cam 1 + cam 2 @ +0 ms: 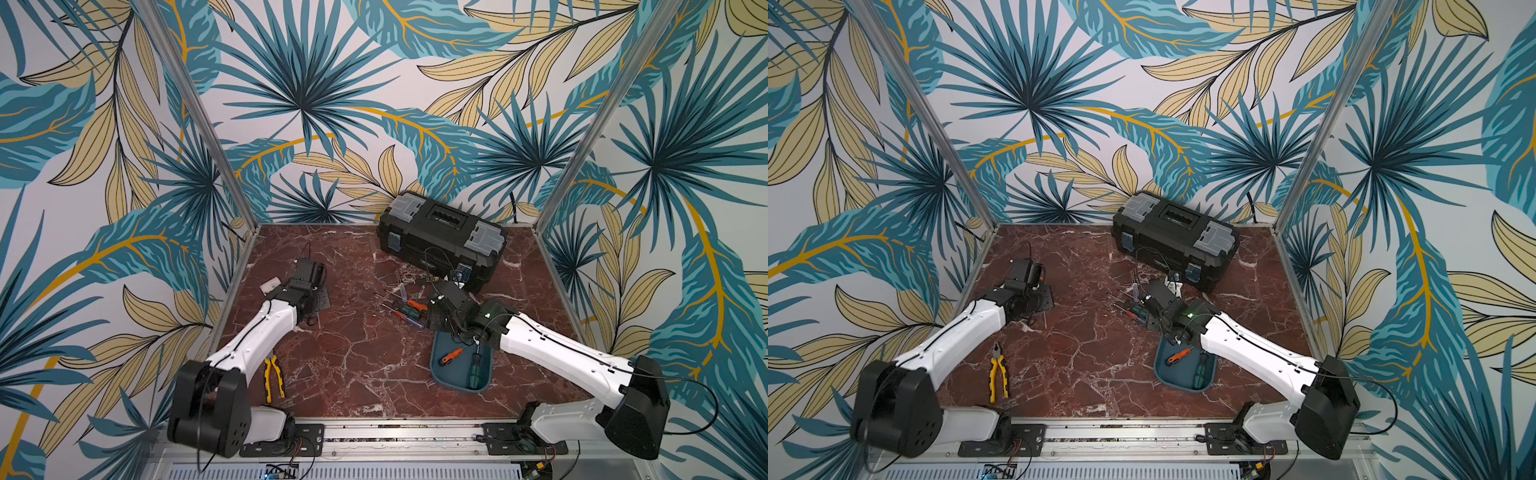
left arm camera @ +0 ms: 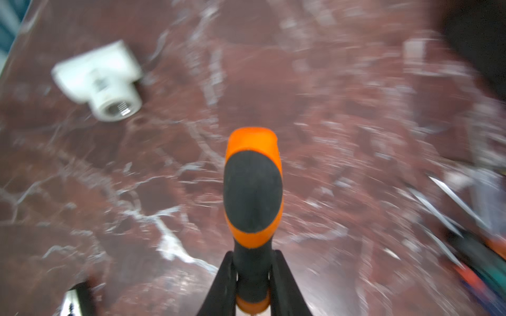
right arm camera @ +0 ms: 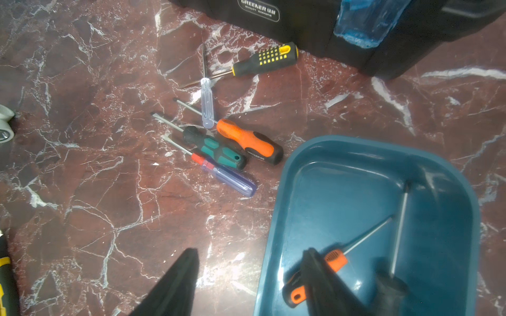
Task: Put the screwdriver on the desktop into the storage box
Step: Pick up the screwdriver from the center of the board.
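One orange screwdriver (image 2: 253,191), clamped in my left gripper (image 2: 253,273); carry it right, lower into the box (image 3: 342,197). Right gripper (image 3: 250,253) part-open, empty.

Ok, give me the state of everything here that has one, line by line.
Left jaws: shut on the orange-black screwdriver.
Right jaws: open, empty.
Storage box: lidless, holding two screwdrivers.
Toolbox: lid shut.
Five loose screwdrivers: lying on the desktop.
Pliers: lying on the desktop.
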`<state>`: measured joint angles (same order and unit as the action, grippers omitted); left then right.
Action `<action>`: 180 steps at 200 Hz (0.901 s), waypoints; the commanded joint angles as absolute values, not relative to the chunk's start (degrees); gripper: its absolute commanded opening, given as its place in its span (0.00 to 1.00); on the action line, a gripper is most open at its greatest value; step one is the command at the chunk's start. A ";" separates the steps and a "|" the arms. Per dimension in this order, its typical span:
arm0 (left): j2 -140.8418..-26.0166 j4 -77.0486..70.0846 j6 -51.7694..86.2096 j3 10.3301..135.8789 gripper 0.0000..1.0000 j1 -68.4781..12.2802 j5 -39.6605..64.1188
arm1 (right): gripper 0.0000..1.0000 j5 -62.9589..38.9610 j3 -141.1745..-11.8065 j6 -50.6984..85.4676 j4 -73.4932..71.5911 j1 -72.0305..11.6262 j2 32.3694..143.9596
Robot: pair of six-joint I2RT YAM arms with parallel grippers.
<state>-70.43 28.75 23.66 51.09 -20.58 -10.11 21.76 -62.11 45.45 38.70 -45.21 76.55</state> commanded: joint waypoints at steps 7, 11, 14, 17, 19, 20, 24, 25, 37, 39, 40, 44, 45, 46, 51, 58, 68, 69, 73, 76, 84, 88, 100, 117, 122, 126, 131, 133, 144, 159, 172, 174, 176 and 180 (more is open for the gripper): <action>-59.49 12.23 7.88 44.72 0.06 -32.11 -10.89 | 0.66 23.10 -61.83 42.25 40.11 -41.65 73.23; -58.69 10.42 5.30 44.02 0.05 -33.16 -9.81 | 0.66 22.99 -61.79 42.08 40.23 -41.04 72.79; -58.24 9.27 3.31 43.50 0.05 -33.94 -8.68 | 0.66 22.84 -61.79 41.98 40.37 -40.52 72.37; -57.81 8.18 1.30 43.02 0.04 -34.75 -7.42 | 0.66 22.66 -61.72 41.80 40.39 -40.00 71.95; -57.63 7.58 0.02 42.79 0.03 -35.21 -6.80 | 0.66 22.50 -61.70 41.72 40.53 -39.62 71.73; -57.55 7.35 -0.30 42.67 0.03 -35.40 -6.65 | 0.66 22.41 -61.70 41.69 40.57 -39.37 71.59; -57.28 6.46 -2.75 42.28 0.02 -36.25 -3.78 | 0.66 22.19 -61.70 41.44 40.80 -38.66 71.06; -57.25 6.26 -3.57 42.19 0.02 -36.41 -3.25 | 0.66 22.04 -61.70 41.37 40.83 -38.49 70.91; -57.67 5.25 -11.93 42.08 0.00 -38.53 3.09 | 0.66 20.31 -61.61 40.33 41.43 -35.91 69.15; -57.90 5.38 -13.46 42.16 0.00 -39.03 3.96 | 0.66 19.93 -61.68 40.10 41.54 -35.48 68.88; -58.04 5.46 -14.20 42.22 0.00 -39.29 4.31 | 0.66 19.72 -61.64 39.96 41.60 -35.27 68.72; -58.44 5.80 -17.07 42.58 0.00 -40.46 5.02 | 0.66 18.87 -61.70 39.55 41.85 -34.43 68.09; -58.58 5.89 -17.41 42.69 0.00 -40.75 5.14 | 0.66 18.66 -61.74 39.42 41.93 -34.18 67.97; -58.69 6.02 -18.33 42.79 0.00 -40.90 5.25 | 0.66 18.47 -61.76 39.35 41.97 -33.96 67.78; -59.38 6.68 -22.25 43.32 0.00 -42.54 5.45 | 0.66 17.48 -61.91 38.98 42.32 -33.06 67.10; -60.54 7.55 -27.64 44.11 0.00 -44.95 5.79 | 0.66 15.88 -62.31 38.38 42.90 -31.94 66.20; -62.60 8.57 -35.09 45.24 0.00 -47.67 6.06 | 0.69 12.05 -63.44 36.37 43.67 -30.92 65.34; -62.85 8.68 -35.87 45.30 0.00 -47.92 6.15 | 0.69 11.61 -63.63 36.11 43.85 -30.80 65.28; -63.81 9.27 -38.82 45.83 0.00 -48.90 6.39 | 0.70 10.26 -64.43 35.42 44.68 -30.64 65.16; -64.48 9.91 -41.15 46.32 0.00 -49.60 6.30 | 0.71 9.09 -65.15 34.80 45.38 -30.67 65.14; -66.24 11.85 -46.94 47.57 0.00 -51.37 6.01 | 0.73 5.80 -67.23 33.41 47.97 -30.64 65.26; -67.13 12.77 -49.48 48.17 0.00 -52.11 5.62 | 0.74 4.17 -68.21 32.99 49.31 -30.60 65.31; -69.37 14.20 -55.79 49.80 0.00 -53.61 4.55 | 0.75 -1.05 -70.67 32.34 53.50 -30.57 65.56; -71.29 13.85 -62.69 51.01 0.00 -54.48 4.46 | 0.76 -7.56 -72.71 31.92 58.52 -30.57 65.94; -71.64 13.36 -64.78 51.14 0.00 -54.70 4.69 | 0.76 -9.71 -73.03 31.86 59.58 -30.59 66.11; -71.82 12.93 -66.53 51.15 0.00 -54.72 4.74 | 0.76 -11.29 -73.22 31.85 60.24 -30.52 66.29; -72.08 12.48 -68.68 51.15 0.00 -54.98 5.13 | 0.76 -13.77 -73.36 31.93 60.82 -30.52 66.63; -72.18 12.28 -69.49 51.15 0.00 -55.01 5.19 | 0.76 -14.69 -73.34 32.02 61.13 -30.57 66.80; -72.96 10.95 -72.79 51.42 0.00 -55.43 4.98 | 0.76 -19.42 -73.10 32.39 61.86 -30.58 67.96; -73.97 8.91 -76.06 51.55 0.00 -55.89 4.25 | 0.76 -24.32 -72.48 32.37 61.93 -30.89 70.27; -74.64 7.59 -78.60 51.42 0.00 -55.90 4.07 | 0.76 -25.98 -71.93 32.09 62.11 -32.16 72.08; -74.69 7.57 -78.87 51.42 0.00 -55.90 4.07 | 0.76 -26.12 -71.90 32.02 62.20 -32.43 72.38; -74.70 7.45 -79.09 51.48 0.00 -55.90 3.94 | 0.76 -26.28 -71.81 31.95 62.09 -32.56 72.63; -74.81 7.27 -79.35 51.45 0.00 -55.98 3.88 | 0.76 -26.57 -71.71 31.74 62.08 -33.18 73.01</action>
